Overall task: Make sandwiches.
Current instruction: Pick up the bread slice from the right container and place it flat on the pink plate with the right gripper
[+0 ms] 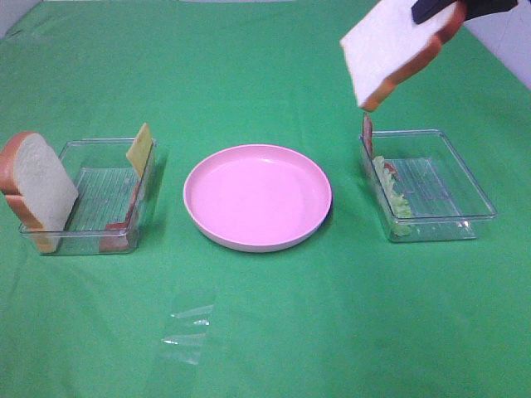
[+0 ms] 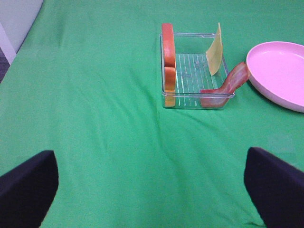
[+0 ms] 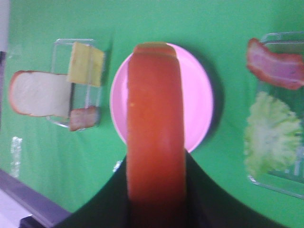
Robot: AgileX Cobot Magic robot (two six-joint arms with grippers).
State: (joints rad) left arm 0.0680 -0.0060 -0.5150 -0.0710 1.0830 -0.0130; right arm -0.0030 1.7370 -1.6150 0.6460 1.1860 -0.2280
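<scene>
My right gripper [image 1: 452, 10] clamps a bread slice [image 1: 388, 51] by its crust, held high and tilted above the right tray [image 1: 436, 234]. The pink plate [image 1: 257, 246], where I judge it goes, lies lower and to its left. My left gripper [image 2: 152, 190] stands wide and empty, well back from the plate.

At the middle of the table [image 1: 348, 332]: plate [image 1: 257, 236]. Left of it, left tray [image 1: 83, 240], with leaning bread slice [image 1: 37, 186] at the outer end, cheese slice [image 1: 139, 149] and bacon strip [image 1: 124, 217] against the plate-side wall. Right of it, right tray [image 1: 473, 195], with lettuce [image 1: 398, 199] and second bacon strip [image 1: 367, 133] along the plate-side wall. Above that tray, raised bread slice [image 1: 386, 50] in the right gripper [image 1: 448, 10]. Before the plate, plastic wrapper [image 1: 189, 327].
</scene>
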